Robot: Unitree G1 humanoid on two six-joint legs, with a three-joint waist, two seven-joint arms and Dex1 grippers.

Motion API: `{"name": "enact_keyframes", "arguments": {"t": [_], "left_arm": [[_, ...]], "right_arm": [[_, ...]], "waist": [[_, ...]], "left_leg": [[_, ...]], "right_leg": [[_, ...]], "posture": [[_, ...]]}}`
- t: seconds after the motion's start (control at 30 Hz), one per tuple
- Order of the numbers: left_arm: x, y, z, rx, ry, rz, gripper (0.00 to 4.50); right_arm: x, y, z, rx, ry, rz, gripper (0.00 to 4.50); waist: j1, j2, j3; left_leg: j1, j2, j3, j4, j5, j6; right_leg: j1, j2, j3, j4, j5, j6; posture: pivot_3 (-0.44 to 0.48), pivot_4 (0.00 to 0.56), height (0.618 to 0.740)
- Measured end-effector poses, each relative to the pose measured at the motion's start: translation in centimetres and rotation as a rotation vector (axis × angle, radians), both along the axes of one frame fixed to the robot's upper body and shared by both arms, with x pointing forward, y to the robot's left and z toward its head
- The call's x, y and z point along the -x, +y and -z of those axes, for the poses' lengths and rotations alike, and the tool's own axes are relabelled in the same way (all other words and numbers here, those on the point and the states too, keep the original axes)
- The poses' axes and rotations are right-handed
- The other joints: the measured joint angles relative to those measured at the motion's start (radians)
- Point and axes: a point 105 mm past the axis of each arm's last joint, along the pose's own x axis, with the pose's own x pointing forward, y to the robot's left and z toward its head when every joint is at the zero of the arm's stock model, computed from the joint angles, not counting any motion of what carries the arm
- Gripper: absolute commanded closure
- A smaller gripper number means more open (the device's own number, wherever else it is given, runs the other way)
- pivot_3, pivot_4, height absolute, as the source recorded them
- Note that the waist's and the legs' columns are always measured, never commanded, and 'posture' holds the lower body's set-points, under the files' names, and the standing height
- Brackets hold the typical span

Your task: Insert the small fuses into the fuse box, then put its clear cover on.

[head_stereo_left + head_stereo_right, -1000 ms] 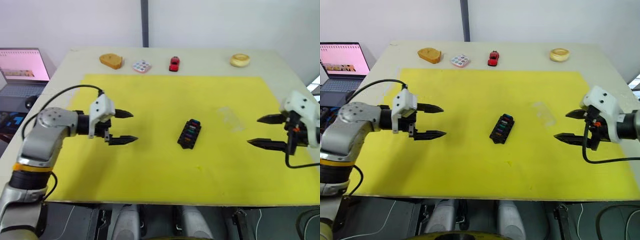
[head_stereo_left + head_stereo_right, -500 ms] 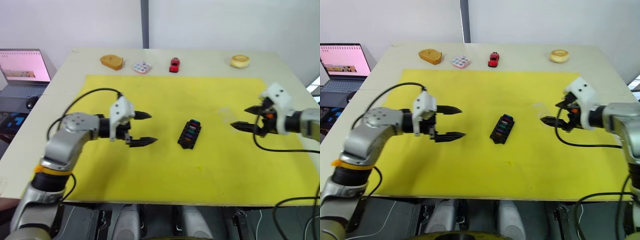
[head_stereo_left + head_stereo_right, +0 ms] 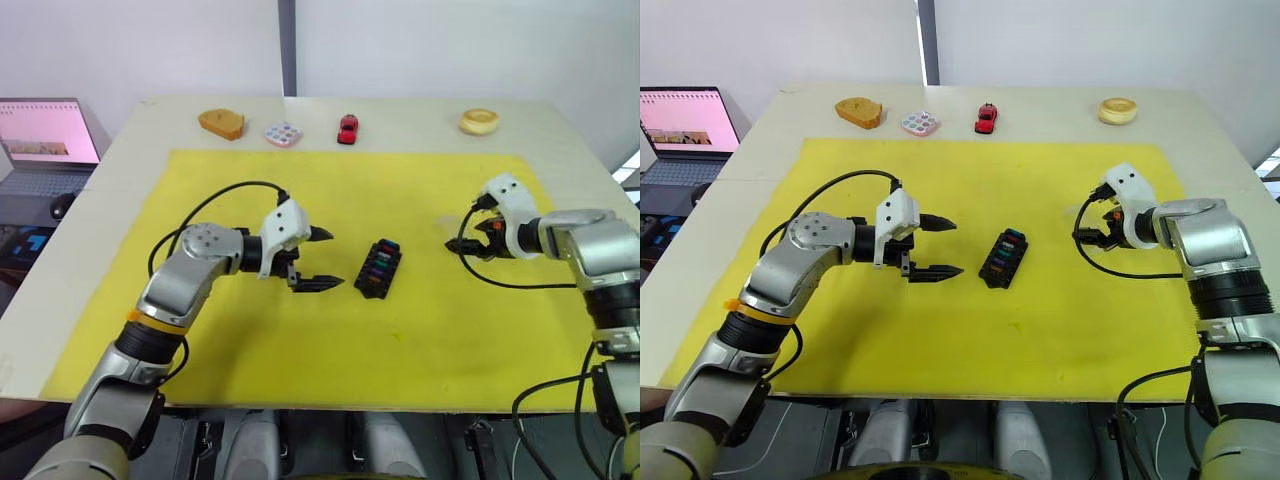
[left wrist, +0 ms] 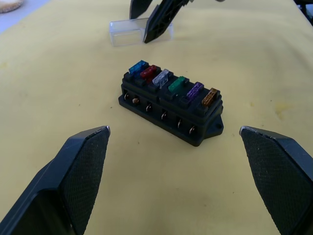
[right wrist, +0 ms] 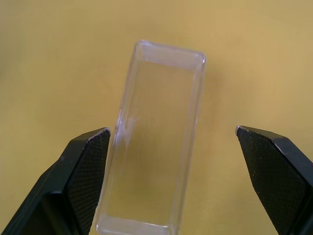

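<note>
Right end effector (image 5: 171,142), wide, straddles the transparent rectangular plastic cover (image 5: 156,142) right of centre; left end effector (image 3: 322,260), wide, faces the black rectangular fuse box (image 3: 379,268).

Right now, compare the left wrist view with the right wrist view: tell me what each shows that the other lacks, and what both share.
Left wrist view alone: the fuse box with six fuses seated, between the open left pincer's fingers, and beyond it the right pincer at the cover. Right wrist view alone: the cover close up, lying open side up between that pincer's spread fingers. Shared: the cover and the yellow mat.
</note>
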Motion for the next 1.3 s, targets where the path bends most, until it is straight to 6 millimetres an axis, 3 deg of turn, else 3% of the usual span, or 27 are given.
{"name": "enact_keyframes", "arguments": {"t": [0.03,0.13,0.27,0.43,0.63,0.87,1.0,1.3], "left_arm": [[0.0,0.0,0.0,0.002,-0.004,0.003,0.00],[0.1,0.0,0.1,-0.002,-0.006,0.003,0.00],[0.2,0.1,0.5,-0.005,0.005,0.002,0.00],[1.0,-0.1,1.6,0.006,0.049,-0.011,0.00],[3.1,-2.1,2.6,0.051,0.131,-0.057,0.00],[3.2,-4.1,4.8,0.057,0.193,-0.301,0.00],[2.4,-4.1,5.5,0.056,0.159,-0.441,0.00],[2.9,-5.8,6.1,0.119,0.196,-0.520,0.00]], "right_arm": [[-0.1,0.1,0.2,-0.008,0.005,0.000,0.12],[-0.1,0.2,0.1,-0.019,0.007,-0.007,1.04],[-0.2,1.0,-0.1,-0.031,0.003,-0.036,2.85],[0.0,1.8,-0.6,-0.035,-0.002,-0.070,2.83],[0.7,4.0,-2.3,-0.058,-0.024,-0.145,2.83],[1.8,6.6,-5.1,-0.088,-0.089,-0.196,2.83],[2.7,8.2,-6.5,-0.091,-0.124,-0.245,2.83],[4.1,9.5,-8.4,-0.087,-0.152,-0.274,2.83]], "waist": [[0.000,0.000,0.000],[-0.001,0.000,0.000],[-0.003,0.000,0.000],[-0.003,0.000,0.000],[-0.002,0.000,0.000],[0.001,0.000,0.000],[0.000,0.000,0.000],[0.003,0.000,0.000]], "left_leg": [[0.000,0.000,0.000,0.000,0.000,0.000],[0.000,0.000,0.000,0.000,0.000,0.000],[0.000,0.000,0.000,0.000,0.000,0.000],[0.000,0.000,0.000,0.000,0.000,0.000],[0.000,0.000,0.000,0.000,0.000,0.000],[0.000,0.000,-0.001,0.000,0.000,0.001],[0.000,0.001,-0.001,-0.001,-0.001,0.001],[0.000,0.001,-0.002,-0.002,-0.001,0.001]], "right_leg": [[0.000,0.000,0.000,0.000,0.000,0.000],[0.000,0.000,0.000,0.000,0.000,0.000],[0.000,0.000,0.000,0.000,0.000,0.000],[0.000,0.000,0.000,0.000,0.000,0.000],[0.000,0.000,0.001,0.000,0.000,0.000],[0.000,-0.001,0.001,0.000,0.000,0.000],[0.000,-0.002,0.001,0.000,0.000,0.000],[0.000,-0.005,0.001,0.000,0.000,-0.001]], "posture": [[0.000,0.150,0.740],[0.000,0.150,0.740],[0.000,0.150,0.740],[0.000,0.150,0.740],[0.000,0.150,0.740],[0.000,0.150,0.740],[0.000,0.150,0.740],[0.000,0.150,0.740]]}}
